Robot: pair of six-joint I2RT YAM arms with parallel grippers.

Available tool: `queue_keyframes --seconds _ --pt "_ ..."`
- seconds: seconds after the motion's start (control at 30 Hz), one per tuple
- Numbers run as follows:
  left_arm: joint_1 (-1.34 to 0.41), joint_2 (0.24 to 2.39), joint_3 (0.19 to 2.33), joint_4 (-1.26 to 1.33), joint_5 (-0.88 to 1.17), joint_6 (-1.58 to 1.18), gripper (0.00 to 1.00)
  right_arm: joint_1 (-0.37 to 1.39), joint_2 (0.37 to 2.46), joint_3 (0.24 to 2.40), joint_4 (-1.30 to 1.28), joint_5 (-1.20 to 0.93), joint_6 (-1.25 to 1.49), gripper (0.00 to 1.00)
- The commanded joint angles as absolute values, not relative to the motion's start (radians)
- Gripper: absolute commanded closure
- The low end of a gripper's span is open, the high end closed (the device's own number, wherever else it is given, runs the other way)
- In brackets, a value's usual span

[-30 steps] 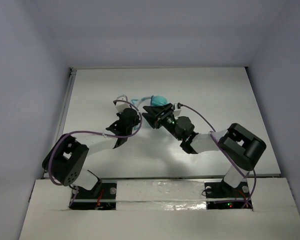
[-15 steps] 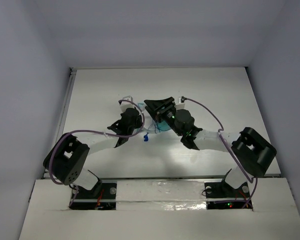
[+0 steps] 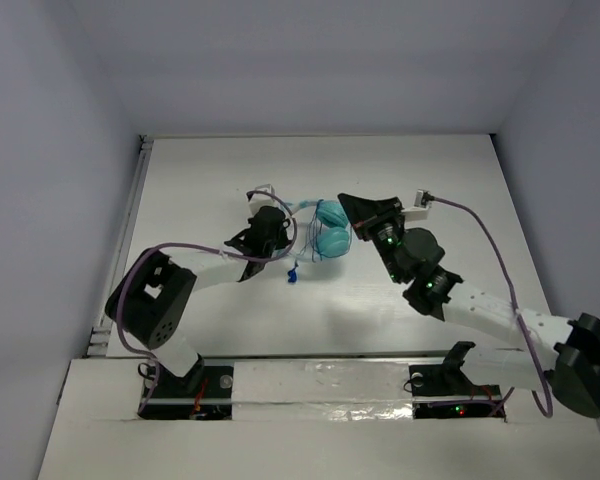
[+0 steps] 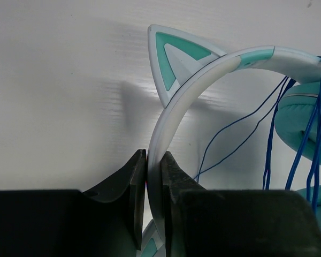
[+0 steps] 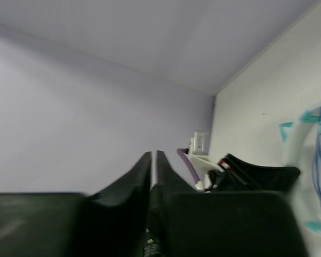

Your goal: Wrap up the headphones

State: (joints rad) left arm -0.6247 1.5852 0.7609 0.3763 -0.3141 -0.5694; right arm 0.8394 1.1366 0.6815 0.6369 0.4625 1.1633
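The teal headphones (image 3: 327,238) lie mid-table, their two earcups side by side. My left gripper (image 3: 270,226) is at their left and shut on the pale headband (image 4: 203,69), just below a cat-ear point (image 4: 174,61). The thin blue cord (image 4: 267,139) hangs in loops across the earcup (image 4: 305,128), and a loose end (image 3: 293,273) lies on the table in front. My right gripper (image 3: 358,208) is just right of the earcups. Its jaws (image 5: 153,156) are pressed together, aimed at the left wall, with nothing visible between them. The headphones (image 5: 313,119) show blurred at that view's right edge.
Purple robot cables (image 3: 195,268) loop along both arms. A small white connector (image 3: 423,197) sticks out behind the right wrist. The table's left rim (image 3: 132,215) and back wall bound the white surface (image 3: 450,250).
The right arm swung out to the right and rose higher, uncovering the earcups, and its jaws closed. The left gripper shifted slightly back with the headband.
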Motion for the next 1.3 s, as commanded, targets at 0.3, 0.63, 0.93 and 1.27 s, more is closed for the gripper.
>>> queue_keyframes --seconds 0.3,0.63,0.93,1.27 --pt "-0.583 1.773 0.914 0.523 -0.310 -0.500 1.00 0.844 0.625 0.540 0.253 0.756 0.779 0.93" --pt "-0.555 1.753 0.904 0.542 -0.307 -0.505 0.55 0.844 0.414 0.581 0.026 0.769 0.677 0.39" --pt "-0.555 1.349 0.824 0.471 -0.333 -0.537 0.30 0.844 0.311 0.767 -0.150 0.792 0.588 0.01" --pt "-0.574 0.717 0.857 0.194 -0.275 -0.531 0.01 0.844 0.318 1.020 -0.293 0.767 0.485 0.00"
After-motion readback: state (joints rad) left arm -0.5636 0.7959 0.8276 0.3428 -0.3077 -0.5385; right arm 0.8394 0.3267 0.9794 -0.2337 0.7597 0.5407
